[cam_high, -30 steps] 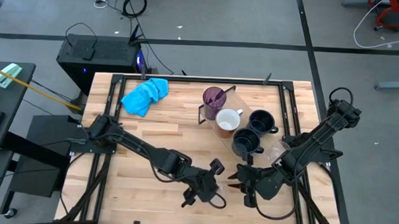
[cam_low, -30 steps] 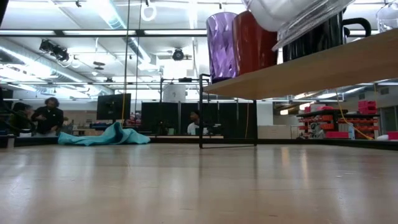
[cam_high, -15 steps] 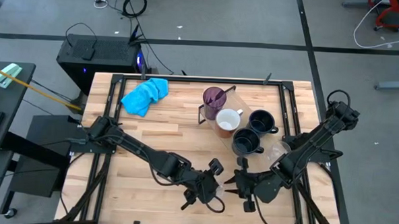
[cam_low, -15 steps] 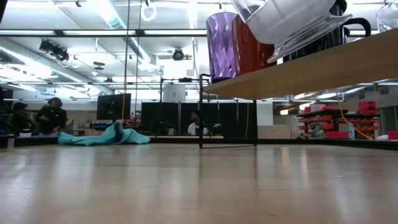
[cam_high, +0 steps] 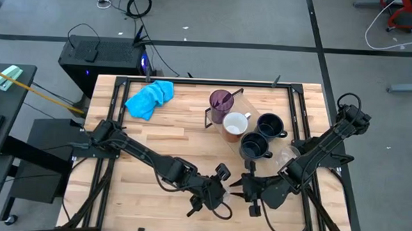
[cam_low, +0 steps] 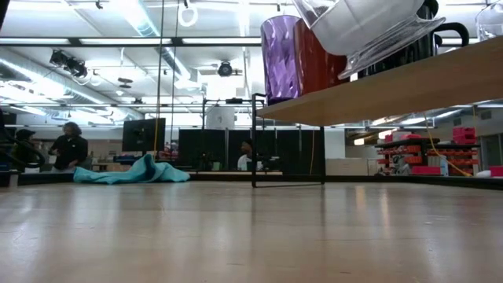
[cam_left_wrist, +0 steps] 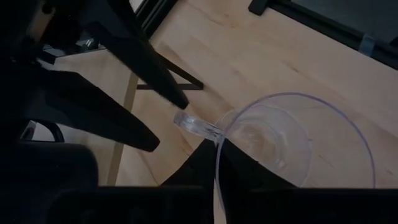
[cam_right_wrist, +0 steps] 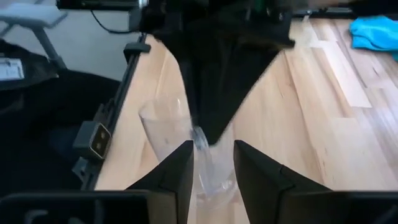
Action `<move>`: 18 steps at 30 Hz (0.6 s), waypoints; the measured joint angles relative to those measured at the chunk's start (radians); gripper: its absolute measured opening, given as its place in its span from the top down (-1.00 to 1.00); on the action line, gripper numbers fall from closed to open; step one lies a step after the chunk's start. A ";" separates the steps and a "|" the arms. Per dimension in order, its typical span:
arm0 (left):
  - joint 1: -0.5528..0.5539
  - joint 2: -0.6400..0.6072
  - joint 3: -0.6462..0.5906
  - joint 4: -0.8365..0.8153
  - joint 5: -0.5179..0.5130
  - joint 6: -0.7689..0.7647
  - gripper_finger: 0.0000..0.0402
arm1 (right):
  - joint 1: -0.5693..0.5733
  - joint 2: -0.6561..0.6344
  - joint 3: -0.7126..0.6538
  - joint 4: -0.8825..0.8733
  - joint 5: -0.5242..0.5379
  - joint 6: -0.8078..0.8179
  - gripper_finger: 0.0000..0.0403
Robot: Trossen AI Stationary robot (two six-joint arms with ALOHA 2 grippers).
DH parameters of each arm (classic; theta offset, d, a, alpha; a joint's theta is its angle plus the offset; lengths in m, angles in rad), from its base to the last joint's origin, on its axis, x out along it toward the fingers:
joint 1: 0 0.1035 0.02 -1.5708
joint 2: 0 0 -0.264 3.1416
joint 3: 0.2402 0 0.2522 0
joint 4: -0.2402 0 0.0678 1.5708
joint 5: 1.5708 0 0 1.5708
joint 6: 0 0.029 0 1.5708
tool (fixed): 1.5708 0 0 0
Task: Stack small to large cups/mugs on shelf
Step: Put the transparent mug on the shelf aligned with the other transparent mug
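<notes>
A clear glass [cam_left_wrist: 292,140] with a small clear handle is held up between both grippers over the table's near middle; it also shows tilted in the low view [cam_low: 377,27]. My left gripper [cam_high: 220,191] is shut on it, and my right gripper [cam_high: 243,190] faces it, part open around the handle from the other side. On the shelf [cam_low: 393,90] stand the purple tumbler [cam_high: 220,100], the white mug [cam_high: 235,122] and two dark mugs [cam_high: 270,124] [cam_high: 253,145]. A second clear glass [cam_high: 286,156] stands at the row's right end. My left gripper pinches the glass's rim [cam_left_wrist: 217,146], one finger inside the wall and one outside, coming slanting down from the table's left. The glass is lifted clear of the table and tilted. My right gripper has its two fingers [cam_left_wrist: 177,99] on either side of the clear handle [cam_left_wrist: 196,124], slanting down from the table's right. The handle [cam_right_wrist: 202,146] lies between the finger ends.
A bright blue cloth [cam_high: 149,99] lies at the table's far left. Black rails [cam_high: 298,112] run along the table's sides. Bare wood [cam_high: 163,145] lies left of the shelf and in front of it. People show in the room beyond the table.
My right gripper has rolled a little at the wrist. In the low view the held glass has tipped further over, and it stays clear of the table between the two grippers.
</notes>
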 joint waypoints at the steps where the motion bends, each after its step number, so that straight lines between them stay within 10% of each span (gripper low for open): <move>1: 0.000 0.000 0.000 -0.001 0.000 0.000 0.91 | 0.000 0.000 0.000 0.010 0.000 0.001 0.38; 18: 0.000 0.000 0.000 0.010 -0.007 0.000 0.90 | -0.005 -0.001 -0.068 0.082 -0.005 0.026 0.22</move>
